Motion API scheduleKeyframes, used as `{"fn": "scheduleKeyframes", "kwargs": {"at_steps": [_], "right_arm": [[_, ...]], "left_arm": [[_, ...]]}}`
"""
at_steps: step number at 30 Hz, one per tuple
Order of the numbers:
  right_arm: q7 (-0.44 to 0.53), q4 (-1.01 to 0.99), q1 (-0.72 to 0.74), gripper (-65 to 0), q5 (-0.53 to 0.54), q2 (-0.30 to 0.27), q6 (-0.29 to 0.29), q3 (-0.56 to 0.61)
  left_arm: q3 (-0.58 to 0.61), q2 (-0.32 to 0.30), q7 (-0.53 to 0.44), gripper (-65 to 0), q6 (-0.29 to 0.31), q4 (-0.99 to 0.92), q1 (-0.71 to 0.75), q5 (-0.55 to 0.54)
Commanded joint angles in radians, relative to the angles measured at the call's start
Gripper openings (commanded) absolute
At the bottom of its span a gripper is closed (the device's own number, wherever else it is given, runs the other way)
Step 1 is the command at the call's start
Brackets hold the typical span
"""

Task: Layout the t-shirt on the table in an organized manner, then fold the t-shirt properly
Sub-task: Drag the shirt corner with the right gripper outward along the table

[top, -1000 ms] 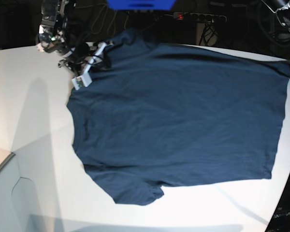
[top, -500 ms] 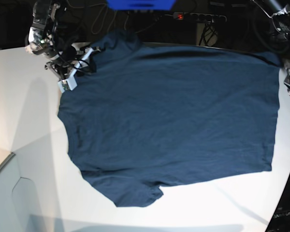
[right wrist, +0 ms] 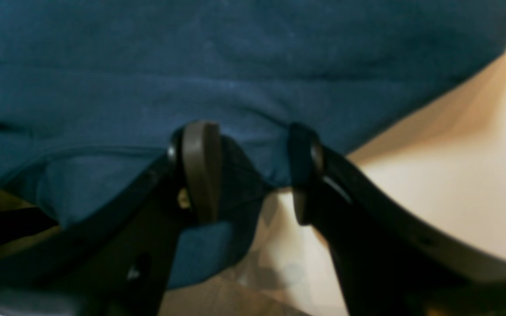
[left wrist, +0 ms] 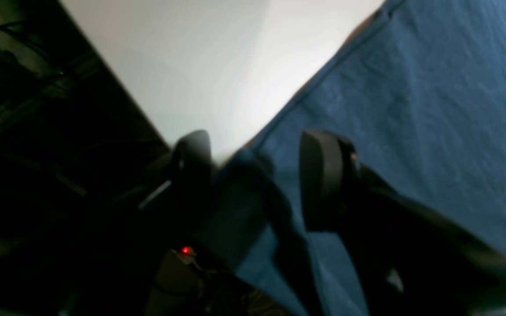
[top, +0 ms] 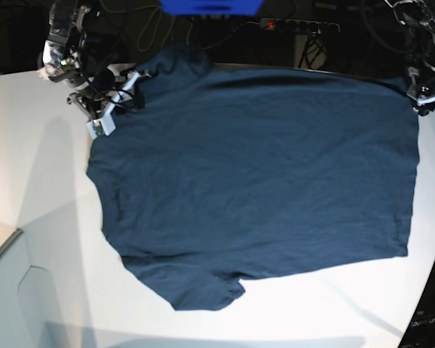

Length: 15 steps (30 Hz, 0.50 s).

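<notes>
At far left of the base view, right gripper (top: 105, 109) parked on the t-shirt's (top: 261, 181) far-left corner. Up close, fingers (right wrist: 198, 171) spread apart with a fold of navy cloth bunched between them, one pad pressed against it; can't tell if that counts as a real pinch. Across the middle, shirt spread flat and fairly smooth over the white table (top: 43, 188), one sleeve poking toward the near edge. Over at far right, left gripper (top: 424, 98) on the far-right corner, pads apart too, hem bunched in the gap.
</notes>
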State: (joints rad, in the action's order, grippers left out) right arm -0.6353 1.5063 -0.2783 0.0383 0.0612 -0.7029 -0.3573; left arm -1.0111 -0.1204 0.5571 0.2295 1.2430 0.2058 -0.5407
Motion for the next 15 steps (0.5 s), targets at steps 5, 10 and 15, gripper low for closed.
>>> {"fn": "scheduleKeyframes", "kwargs": {"at_steps": [5, 10, 15], "right_arm": [[-0.051, -0.002, -0.008, -40.2, -0.036, 0.002, 0.005, 0.001], [-0.051, -0.002, -0.008, -40.2, -0.036, 0.002, 0.005, 0.001], [-0.051, -0.002, -0.008, -40.4, -0.036, 0.002, 0.005, 0.001]], "left_arm": [[-0.004, -0.011, -0.015, -33.8, 0.003, 0.01, 0.013, 0.0], [-0.004, -0.003, -0.018, -48.8, 0.003, 0.007, 0.011, -0.006], [-0.004, -0.003, -0.012, -65.0, 0.003, 0.016, 0.01, -0.008]]}}
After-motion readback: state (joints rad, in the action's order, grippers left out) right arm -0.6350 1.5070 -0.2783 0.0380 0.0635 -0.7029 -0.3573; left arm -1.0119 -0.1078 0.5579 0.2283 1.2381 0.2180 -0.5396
